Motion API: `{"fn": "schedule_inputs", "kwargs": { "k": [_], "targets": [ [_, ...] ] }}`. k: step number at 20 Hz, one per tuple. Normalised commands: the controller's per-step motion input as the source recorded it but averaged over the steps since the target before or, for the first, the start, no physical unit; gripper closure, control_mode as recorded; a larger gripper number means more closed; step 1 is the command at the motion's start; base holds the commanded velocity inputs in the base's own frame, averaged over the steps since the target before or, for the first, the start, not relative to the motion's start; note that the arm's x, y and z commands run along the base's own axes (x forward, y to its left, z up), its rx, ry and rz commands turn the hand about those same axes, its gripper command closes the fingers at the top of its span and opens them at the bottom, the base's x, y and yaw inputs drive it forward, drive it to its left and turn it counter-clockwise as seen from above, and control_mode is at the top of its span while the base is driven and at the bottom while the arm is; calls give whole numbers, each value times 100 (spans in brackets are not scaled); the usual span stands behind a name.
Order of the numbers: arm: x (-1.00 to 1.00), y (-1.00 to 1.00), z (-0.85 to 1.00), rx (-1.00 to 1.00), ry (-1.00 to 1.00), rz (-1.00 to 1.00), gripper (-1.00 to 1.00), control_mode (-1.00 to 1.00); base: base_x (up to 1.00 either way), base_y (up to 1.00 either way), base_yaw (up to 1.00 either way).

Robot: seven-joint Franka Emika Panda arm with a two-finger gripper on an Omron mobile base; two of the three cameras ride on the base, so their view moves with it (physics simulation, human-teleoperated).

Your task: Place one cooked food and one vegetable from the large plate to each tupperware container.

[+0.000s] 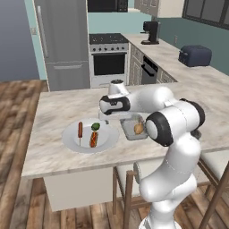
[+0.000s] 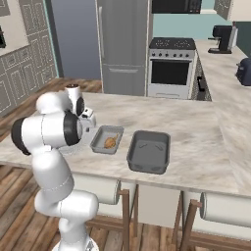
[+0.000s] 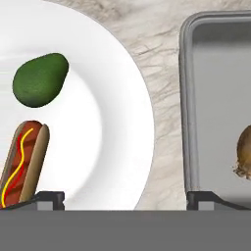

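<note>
the gripper (image 3: 125, 198), fingers spread wide and empty, hangs over the plate (image 3: 122, 98) rim beside the light tray (image 3: 188, 98) holding the onion (image 3: 245, 154), so reaching for the hot dog (image 3: 22, 162) could nudge the green vegetable (image 3: 39, 80) off.

Marble island counter (image 1: 58, 105): large plate (image 1: 74, 142), light grey tray (image 2: 99, 145), darker grey tray (image 2: 148, 152).

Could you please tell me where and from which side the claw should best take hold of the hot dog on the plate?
Probably from above, across the middle of the hot dog. It lies flat and long on the plate, with bare plate along both long sides, so the open claw can straddle its narrow width.
</note>
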Motion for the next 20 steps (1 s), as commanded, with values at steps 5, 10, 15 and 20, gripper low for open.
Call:
{"fn": "schedule_inputs", "kwargs": {
  "k": [5, 10, 15, 20],
  "targets": [
    [28, 100, 0, 0, 10, 5, -100, -100, 0, 0, 0],
    [49, 100, -11, 0, 1, 1, -100, -100, 0, 0, 0],
    [32, 93, -21, -1, 0, 0, -100, -100, 0, 0, 0],
    [7, 37, -34, -5, 0, 0, -100, -100, 0, 0, 0]
  ]
}}
